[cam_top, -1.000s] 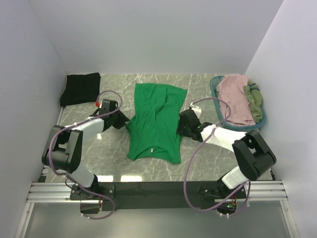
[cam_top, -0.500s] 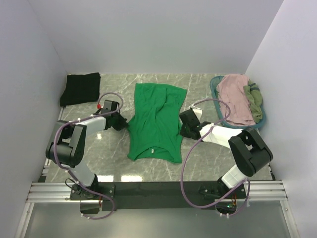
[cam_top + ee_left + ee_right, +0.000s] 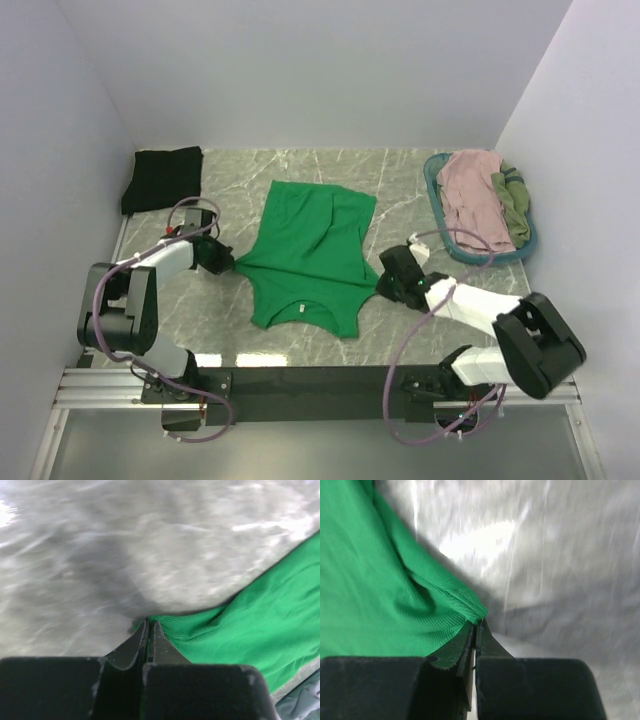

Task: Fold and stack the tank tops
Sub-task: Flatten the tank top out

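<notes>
Lab booth: white walls [image 3: 300, 70], marble table [image 3: 300, 165]

I'm counting four tank tops in all: one green tank top [image 3: 305, 255] is lying spread out, one black tank top [image 3: 162, 178] is sitting folded on its own, and one dusty pink tank top [image 3: 470, 195] and one olive tank top [image 3: 515, 200] are lying heaped together. One teal basket [image 3: 431, 183] is holding those last two. Two arms are reaching in, so two grippers are showing: one left gripper [image 3: 232, 266] and one right gripper [image 3: 380, 285]. One table [image 3: 400, 180] is carrying all of it.
</notes>
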`<state>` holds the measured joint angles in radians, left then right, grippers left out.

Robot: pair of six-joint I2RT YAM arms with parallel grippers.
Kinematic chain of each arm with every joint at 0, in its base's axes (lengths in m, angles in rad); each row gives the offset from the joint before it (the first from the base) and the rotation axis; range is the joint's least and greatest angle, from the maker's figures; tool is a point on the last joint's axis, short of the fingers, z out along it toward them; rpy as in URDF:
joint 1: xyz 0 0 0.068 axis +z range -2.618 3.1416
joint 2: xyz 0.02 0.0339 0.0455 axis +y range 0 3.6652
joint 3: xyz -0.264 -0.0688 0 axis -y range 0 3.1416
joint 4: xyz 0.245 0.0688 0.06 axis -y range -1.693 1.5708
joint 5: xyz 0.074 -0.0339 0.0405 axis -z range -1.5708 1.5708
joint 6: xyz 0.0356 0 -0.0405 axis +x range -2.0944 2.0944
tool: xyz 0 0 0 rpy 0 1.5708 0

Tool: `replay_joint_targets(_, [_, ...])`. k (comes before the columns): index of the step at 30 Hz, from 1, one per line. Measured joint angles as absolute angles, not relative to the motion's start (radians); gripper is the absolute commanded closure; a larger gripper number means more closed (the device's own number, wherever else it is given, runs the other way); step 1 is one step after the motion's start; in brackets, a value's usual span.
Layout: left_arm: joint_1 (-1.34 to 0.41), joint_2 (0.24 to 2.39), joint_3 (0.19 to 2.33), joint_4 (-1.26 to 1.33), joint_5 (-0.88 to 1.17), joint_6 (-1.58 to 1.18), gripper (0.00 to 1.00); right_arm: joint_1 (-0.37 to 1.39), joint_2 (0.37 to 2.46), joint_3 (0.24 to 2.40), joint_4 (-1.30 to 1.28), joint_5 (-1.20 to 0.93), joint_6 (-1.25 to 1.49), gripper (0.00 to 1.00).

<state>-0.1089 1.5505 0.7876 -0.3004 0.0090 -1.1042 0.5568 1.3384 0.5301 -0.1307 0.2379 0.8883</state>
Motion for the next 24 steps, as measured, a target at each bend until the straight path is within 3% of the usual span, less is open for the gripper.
replay_joint_targets(4, [-0.057, 1.517, 0.768, -0.35, 0.011, -1.092, 0.99, 0.678, 1.234, 0.439, -0.119, 0.239, 1.008, 0.96])
replay_joint_targets(6, [-0.018, 1.516, 0.768, -0.363, 0.011, -1.08, 0.99, 0.794, 1.209, 0.429, -0.127, 0.241, 1.064, 0.79])
replay_joint_targets(7, [0.014, 1.517, 0.774, -0.377, 0.01, -1.071, 0.99, 0.855, 1.21, 0.433, -0.12, 0.242, 1.089, 0.65])
replay_joint_targets(9, [0.046, 1.525, 0.799, -0.396, 0.007, -1.053, 0.99, 0.901, 1.23, 0.449, -0.12, 0.241, 1.113, 0.54])
replay_joint_targets(11, [0.062, 1.556, 0.857, -0.408, 0.009, -1.025, 0.88, 0.904, 1.262, 0.472, -0.12, 0.242, 1.121, 0.44])
replay_joint_targets(12, [0.064, 1.575, 0.893, -0.414, 0.016, -1.005, 0.8, 0.898, 1.27, 0.489, -0.121, 0.244, 1.113, 0.42])
replay_joint_targets(13, [0.063, 1.601, 0.939, -0.422, 0.025, -0.983, 0.64, 0.891, 1.272, 0.5, -0.122, 0.246, 1.106, 0.4])
replay_joint_targets(16, [0.057, 1.632, 1.029, -0.419, 0.027, -0.925, 0.4, 0.856, 1.267, 0.538, -0.155, 0.263, 1.069, 0.39])
replay_joint_targets(20, [0.045, 1.554, 1.046, -0.439, -0.006, -0.866, 0.31, 0.718, 1.263, 0.611, -0.179, 0.254, 0.986, 0.39])
replay_joint_targets(24, [-0.051, 1.434, 1.061, -0.496, -0.083, -0.826, 0.46, 0.527, 1.393, 0.781, -0.214, 0.231, 0.868, 0.44])
